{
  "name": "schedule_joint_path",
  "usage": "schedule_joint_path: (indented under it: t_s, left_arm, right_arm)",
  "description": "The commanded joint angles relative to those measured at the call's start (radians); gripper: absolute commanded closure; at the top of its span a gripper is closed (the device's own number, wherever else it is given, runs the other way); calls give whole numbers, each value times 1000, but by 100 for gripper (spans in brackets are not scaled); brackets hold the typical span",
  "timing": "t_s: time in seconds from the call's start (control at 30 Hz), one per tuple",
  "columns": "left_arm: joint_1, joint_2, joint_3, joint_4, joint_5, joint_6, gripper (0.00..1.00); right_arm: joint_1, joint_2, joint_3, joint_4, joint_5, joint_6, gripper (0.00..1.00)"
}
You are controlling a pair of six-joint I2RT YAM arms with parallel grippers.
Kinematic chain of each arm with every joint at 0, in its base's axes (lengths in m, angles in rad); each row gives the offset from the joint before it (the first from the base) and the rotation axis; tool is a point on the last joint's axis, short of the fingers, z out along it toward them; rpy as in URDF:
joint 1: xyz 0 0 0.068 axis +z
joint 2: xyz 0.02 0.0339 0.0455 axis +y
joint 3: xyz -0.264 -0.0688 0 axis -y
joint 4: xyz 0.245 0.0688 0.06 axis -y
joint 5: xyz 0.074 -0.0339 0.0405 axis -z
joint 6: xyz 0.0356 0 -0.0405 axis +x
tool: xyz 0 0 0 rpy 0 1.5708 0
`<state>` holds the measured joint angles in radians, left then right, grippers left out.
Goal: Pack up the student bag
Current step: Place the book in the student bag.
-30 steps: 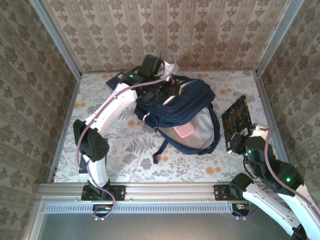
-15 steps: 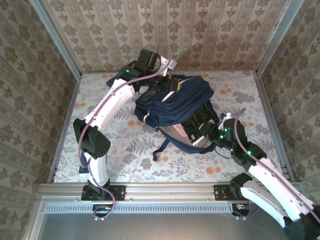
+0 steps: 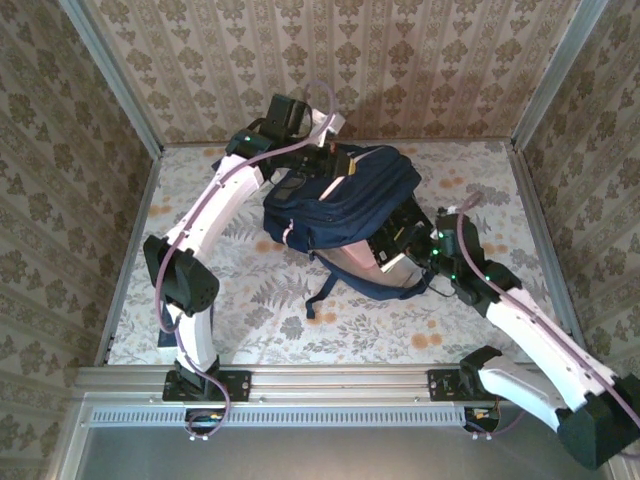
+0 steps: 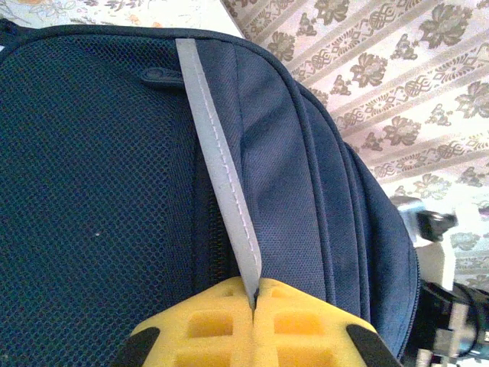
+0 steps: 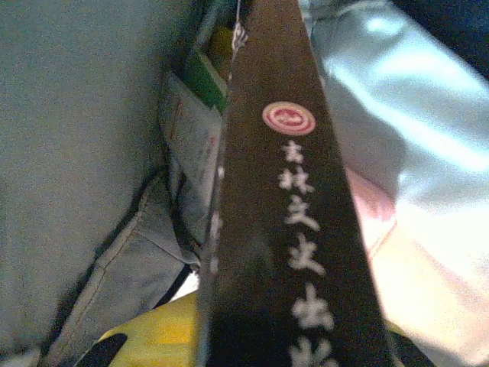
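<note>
At the near mouth of the student bag (image 3: 345, 205), the right hand (image 3: 412, 248) is clamped on a dark book (image 5: 290, 229). Soft, likely floppy, the bag slumps mid-worktop (image 3: 480, 180). At its far top, the left hand (image 4: 254, 306) is closed on its pale stripe (image 4: 221, 176), probably the firmest hold.

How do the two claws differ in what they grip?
The left gripper pinches a pale strap at the far side of the student bag; the right gripper clamps a dark book, pushed into the bag's mouth. Left jaws meet; right jaws stand apart around the book. Both have yellow fingers.
</note>
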<state>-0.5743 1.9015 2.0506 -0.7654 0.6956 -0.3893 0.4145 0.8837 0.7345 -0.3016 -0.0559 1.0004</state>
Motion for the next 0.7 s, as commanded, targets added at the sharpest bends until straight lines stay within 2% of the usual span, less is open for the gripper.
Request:
schedule_joint_path:
  t_s: [0.0, 0.17, 0.3, 0.53, 0.67]
  left_arm:
    - [26, -41, 45, 147, 103, -51, 100]
    - [30, -32, 48, 164, 118, -66, 100]
    - [30, -28, 51, 158, 123, -66, 100]
    - [34, -30, 50, 139, 128, -56, 100]
    - [40, -28, 49, 132, 135, -56, 100]
  right_arm:
    - [-9, -106, 29, -121, 39, -48, 100]
    - [-44, -195, -74, 69, -135, 140, 100]
    - [-45, -158, -95, 276, -217, 283, 100]
    - [-40, -2, -75, 468, -264, 383, 100]
    - [-28, 1, -45, 454, -244, 370, 100]
